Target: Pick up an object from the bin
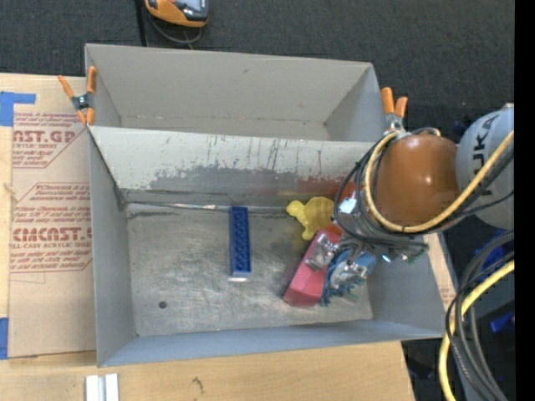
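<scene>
Camera view: pink block (304, 286) just beside claw (345, 276).

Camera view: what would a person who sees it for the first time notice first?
The arm's round orange cover catches the eye first, hanging over the right end of the bin. Just beneath it, a pink block, a small blue-green thing and a yellow toy lie close together. A long blue studded brick lies alone in the middle of the grey floor.
</scene>
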`<state>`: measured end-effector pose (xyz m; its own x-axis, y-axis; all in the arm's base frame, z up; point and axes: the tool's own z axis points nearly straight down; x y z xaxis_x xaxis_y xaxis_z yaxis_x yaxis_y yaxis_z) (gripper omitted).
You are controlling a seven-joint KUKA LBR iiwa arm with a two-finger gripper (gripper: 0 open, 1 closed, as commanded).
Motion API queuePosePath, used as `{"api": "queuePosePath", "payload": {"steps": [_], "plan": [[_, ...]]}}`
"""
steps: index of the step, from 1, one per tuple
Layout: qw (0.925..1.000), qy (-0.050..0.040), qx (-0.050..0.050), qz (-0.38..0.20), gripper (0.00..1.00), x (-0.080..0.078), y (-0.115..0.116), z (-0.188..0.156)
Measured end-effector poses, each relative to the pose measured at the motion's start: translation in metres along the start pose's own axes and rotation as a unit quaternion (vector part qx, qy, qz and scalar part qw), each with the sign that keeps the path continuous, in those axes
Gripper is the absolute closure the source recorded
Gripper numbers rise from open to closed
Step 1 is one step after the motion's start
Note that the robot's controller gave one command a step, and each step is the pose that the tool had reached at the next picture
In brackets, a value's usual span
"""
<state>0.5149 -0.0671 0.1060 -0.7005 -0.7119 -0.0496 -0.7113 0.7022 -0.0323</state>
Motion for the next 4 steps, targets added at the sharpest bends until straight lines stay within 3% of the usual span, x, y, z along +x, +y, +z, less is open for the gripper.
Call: {"api": "queuePosePath", "payload": {"steps": [4], "plan": [[1.0, 0.0, 0.0, 0.0, 1.0, 0.0, 0.0, 0.0]]}}
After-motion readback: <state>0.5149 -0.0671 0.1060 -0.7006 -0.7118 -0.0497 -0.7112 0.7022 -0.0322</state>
